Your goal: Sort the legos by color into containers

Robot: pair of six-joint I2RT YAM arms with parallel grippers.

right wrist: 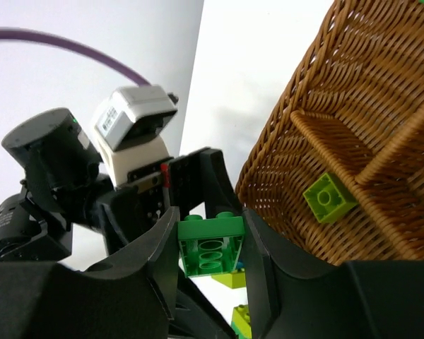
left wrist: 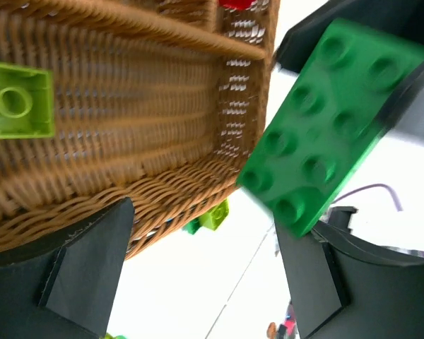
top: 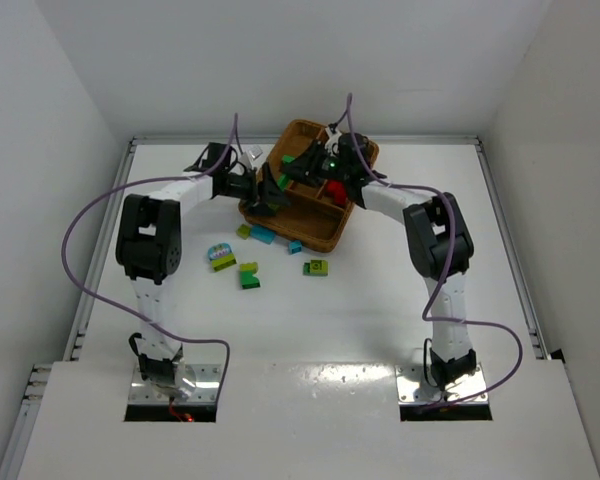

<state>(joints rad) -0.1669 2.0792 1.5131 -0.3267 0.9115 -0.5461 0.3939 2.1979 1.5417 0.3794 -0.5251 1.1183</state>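
Sorting under way: the right gripper (right wrist: 210, 227) is clamped on a green brick (right wrist: 212, 251), its jaws part closed against the brick's sides. It holds the brick in the air above the tray, just inside the end wall.

The left gripper (left wrist: 206, 233) hangs beside that same end of the tray. Its jaws are spread wide with nothing between them, and the green brick sits just beyond its fingers.

Inside the tray, a lime brick (left wrist: 18, 99) lies in the compartment nearest that wall. Past the divider (left wrist: 162, 32), a red brick (top: 342, 190) rests in another compartment. Several loose bricks (top: 315, 267) in green, lime and blue lie on the table (top: 380, 300) near the tray's front side.

The step in hand appears to be placing the green brick, which now sits in the right gripper alone.

The next move likely calls for the left gripper to back away from the tray. The right arm would then carry the brick to a compartment that holds neither the lime nor the red brick. The jaws should open only once the brick is squarely between dividers, as the compartments are narrow and a tilted brick could catch on the wicker. Which compartment is meant for green cannot be told from here.
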